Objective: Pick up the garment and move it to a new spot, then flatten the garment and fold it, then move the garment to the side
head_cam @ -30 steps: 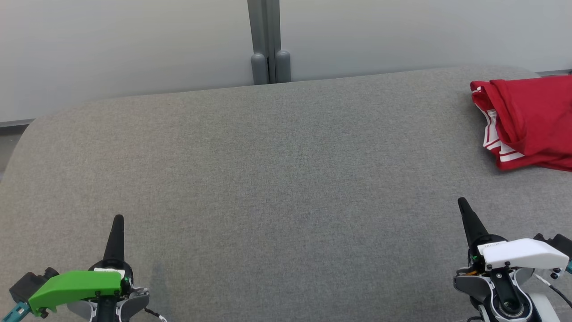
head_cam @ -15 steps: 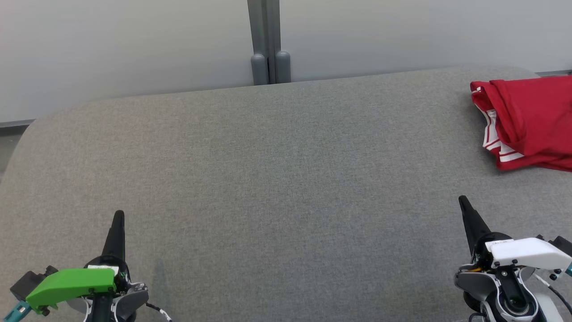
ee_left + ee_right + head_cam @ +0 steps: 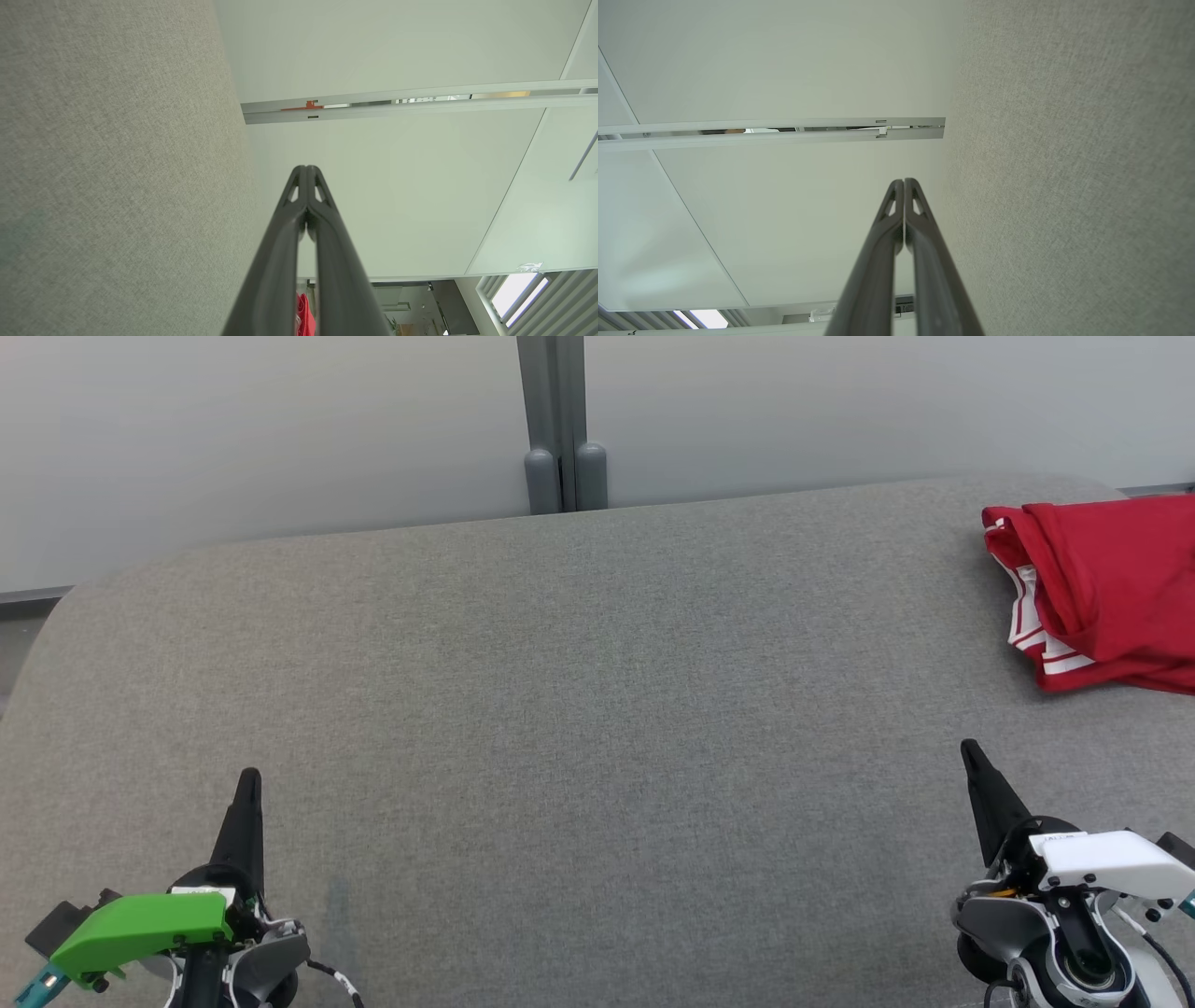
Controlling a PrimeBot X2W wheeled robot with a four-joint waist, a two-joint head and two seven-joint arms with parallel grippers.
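Note:
The garment (image 3: pixel 1106 593) is red with white stripes along its hem and lies folded at the far right of the grey upholstered surface (image 3: pixel 579 709), cut off by the view's right edge. A red sliver of the garment (image 3: pixel 304 316) shows between the fingers in the left wrist view. My left gripper (image 3: pixel 248 777) is at the lower left, shut and empty, its tips together (image 3: pixel 306 169). My right gripper (image 3: pixel 969 748) is at the lower right, well short of the garment, also shut with nothing in it (image 3: pixel 903 182).
Behind the grey surface stands a pale wall with a grey vertical post (image 3: pixel 560 425) at the middle. The surface's edge curves down at the left (image 3: pixel 37 635).
Both grippers have barely moved. The garment has not moved.

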